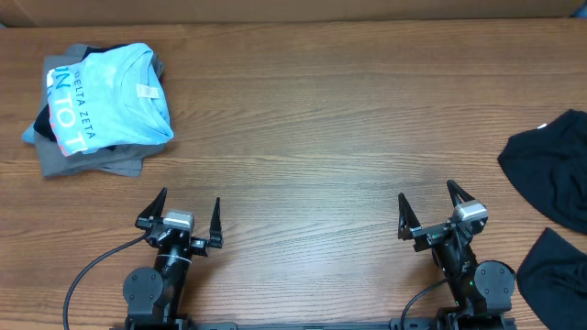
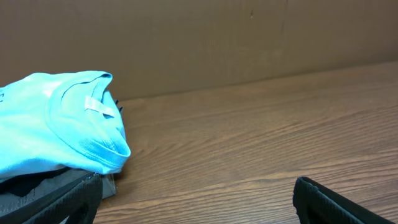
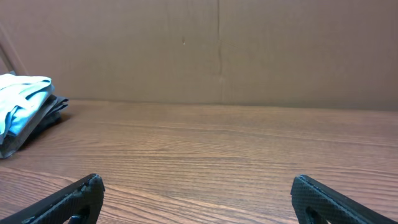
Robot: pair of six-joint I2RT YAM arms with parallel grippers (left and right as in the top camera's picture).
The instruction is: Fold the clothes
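Folded light blue cloth T-shirt (image 1: 115, 96) well beyond the empty, wide-spread left gripper (image 1: 190, 197); right gripper (image 1: 426, 192) likewise spread; brown wood-grain table (image 1: 303, 128), cardboard wall (image 2: 217, 37).

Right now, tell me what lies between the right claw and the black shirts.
Nothing: only bare table lies between the open right claw and the black shirts, as the overhead view shows.

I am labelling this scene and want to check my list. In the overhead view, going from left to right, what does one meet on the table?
light blue T-shirt → left pincer, open → right pincer, open → black garments at the right edge
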